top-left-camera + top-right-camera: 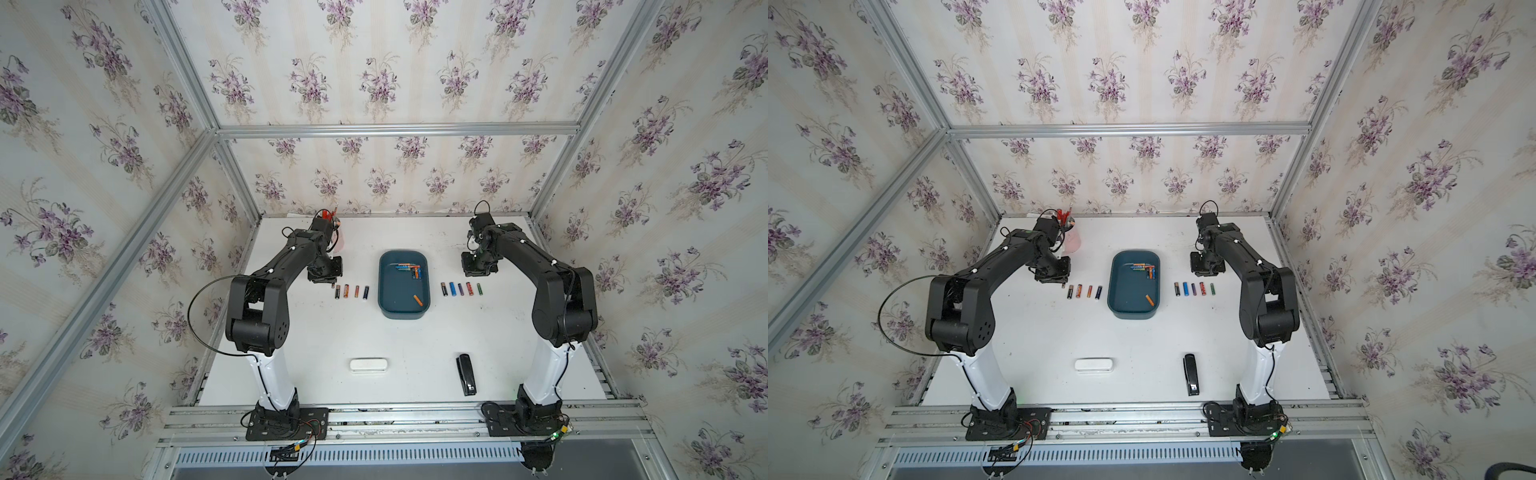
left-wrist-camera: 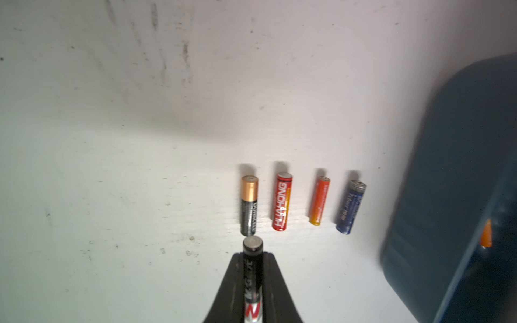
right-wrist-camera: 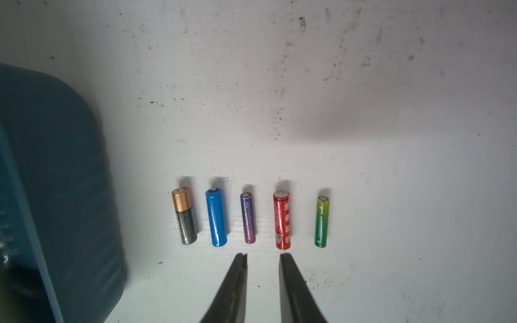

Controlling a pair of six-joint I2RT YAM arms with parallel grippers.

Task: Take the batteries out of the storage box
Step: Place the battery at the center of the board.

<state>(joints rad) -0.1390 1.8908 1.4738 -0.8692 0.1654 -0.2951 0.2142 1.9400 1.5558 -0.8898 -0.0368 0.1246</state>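
Black battery (image 2: 252,268): clamped in my left claw (image 2: 253,256). Right claw (image 3: 263,256): narrowly parted, empty. Storage box (image 1: 401,315): dark teal, rounded, low-walled, mid-table, at my left claw's 3 o'clock. Red battery (image 2: 282,201) reads HUAHONG.

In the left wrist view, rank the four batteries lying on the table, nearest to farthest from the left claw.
From the left claw, shut on a black battery:
1. Copper-topped battery, just ahead of the claw.
2. Red battery, next along the row.
3. Orange battery, third along.
4. Dark blue battery, closest to the storage box.
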